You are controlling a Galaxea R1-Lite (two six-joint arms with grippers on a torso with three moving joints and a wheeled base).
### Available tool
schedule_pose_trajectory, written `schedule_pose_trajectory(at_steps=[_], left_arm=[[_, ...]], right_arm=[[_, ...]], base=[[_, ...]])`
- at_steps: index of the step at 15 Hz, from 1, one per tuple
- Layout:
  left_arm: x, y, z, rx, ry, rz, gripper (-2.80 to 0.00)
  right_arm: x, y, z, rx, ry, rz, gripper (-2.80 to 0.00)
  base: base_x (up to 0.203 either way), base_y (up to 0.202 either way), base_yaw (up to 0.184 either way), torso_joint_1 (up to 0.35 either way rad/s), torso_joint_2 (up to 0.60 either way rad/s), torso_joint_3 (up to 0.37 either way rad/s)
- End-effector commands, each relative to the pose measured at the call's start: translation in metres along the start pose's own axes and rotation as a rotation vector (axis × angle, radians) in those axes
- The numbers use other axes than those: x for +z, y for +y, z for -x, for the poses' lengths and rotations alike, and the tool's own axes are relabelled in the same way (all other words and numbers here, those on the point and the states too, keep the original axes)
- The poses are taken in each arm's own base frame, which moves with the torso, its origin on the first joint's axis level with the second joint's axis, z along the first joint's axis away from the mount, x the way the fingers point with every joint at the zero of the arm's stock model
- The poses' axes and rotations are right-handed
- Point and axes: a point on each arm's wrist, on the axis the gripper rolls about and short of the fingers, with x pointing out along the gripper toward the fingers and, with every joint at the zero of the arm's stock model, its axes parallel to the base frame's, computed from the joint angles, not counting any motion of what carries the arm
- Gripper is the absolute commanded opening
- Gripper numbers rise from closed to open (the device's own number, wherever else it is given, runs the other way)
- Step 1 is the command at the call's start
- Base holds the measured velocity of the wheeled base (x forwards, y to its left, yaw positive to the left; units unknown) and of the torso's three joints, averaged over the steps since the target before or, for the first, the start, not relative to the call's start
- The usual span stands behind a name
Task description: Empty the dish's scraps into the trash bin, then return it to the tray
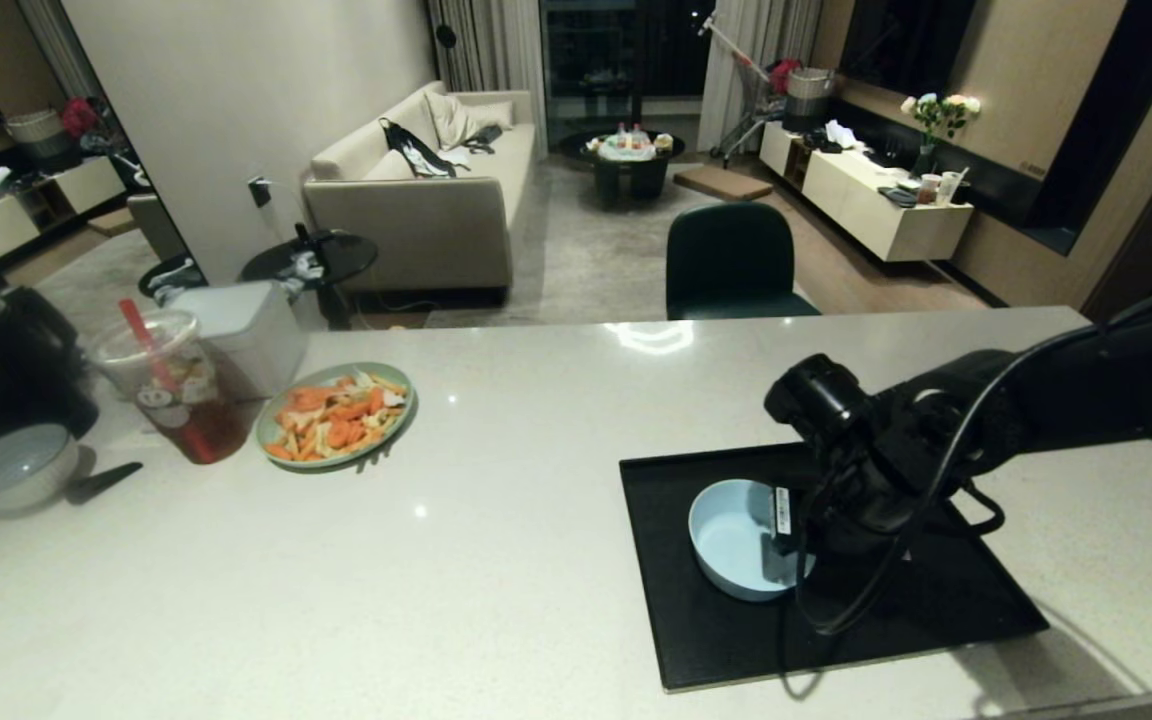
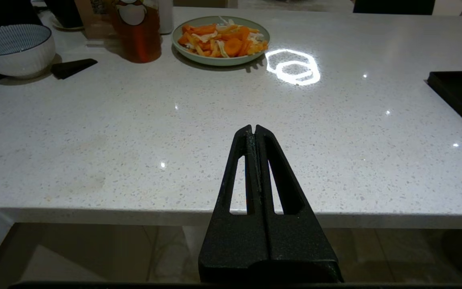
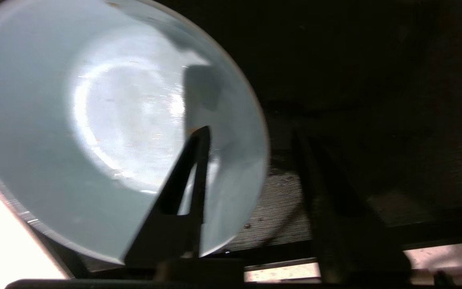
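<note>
The dish [image 1: 736,535] sits empty on the tray [image 1: 696,640], so tipping and returning look done. My right claw [image 1: 786,545] straddles its rim with fingers parted, one inside, one outside; only withdrawing remains. My left claw [image 2: 254,129] hangs closed off the worktop [image 2: 134,132] edge.

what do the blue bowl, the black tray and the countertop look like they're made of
The blue bowl looks like smooth plastic or melamine: even pale colour with a soft sheen inside. The black tray appears to be matte plastic with a finely textured face and a low raised rim. The countertop looks like polished quartz or stone: pale, speckled, and mirroring the ceiling lights.
</note>
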Motion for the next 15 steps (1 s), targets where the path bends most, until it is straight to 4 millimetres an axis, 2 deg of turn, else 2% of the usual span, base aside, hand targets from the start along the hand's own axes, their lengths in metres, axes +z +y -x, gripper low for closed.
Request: schedule_pose_trajectory(at_steps=[1,4,7,11,14,15], left_arm=[[0.000,0.000,0.000,0.001,0.001,0.001,-2.80],[0.000,0.000,0.000,0.001,0.001,0.001,-2.80],[0.000,0.000,0.000,0.001,0.001,0.001,-2.80],[0.000,0.000,0.000,0.001,0.001,0.001,-2.80],[0.000,0.000,0.000,0.001,0.001,0.001,-2.80],[0.000,0.000,0.000,0.001,0.001,0.001,-2.80]], right_arm=[[0.003,0.001,0.014,0.028,-0.036,-0.009,0.00],[0.005,-0.001,0.028,0.053,-0.070,-0.011,0.00],[0.006,-0.005,0.054,0.078,-0.147,0.012,0.00],[0.003,-0.016,0.079,0.127,-0.406,0.181,0.00],[-0.016,-0.040,0.093,0.146,-0.597,0.311,0.00],[-0.028,-0.050,0.096,0.146,-0.646,0.351,-2.80]], base=[[0.000,0.000,0.000,0.000,0.00,0.000],[0.000,0.000,0.000,0.000,0.00,0.000],[0.000,0.000,0.000,0.000,0.00,0.000],[0.000,0.000,0.000,0.000,0.00,0.000],[0.000,0.000,0.000,0.000,0.00,0.000],[0.000,0.000,0.000,0.000,0.00,0.000]])
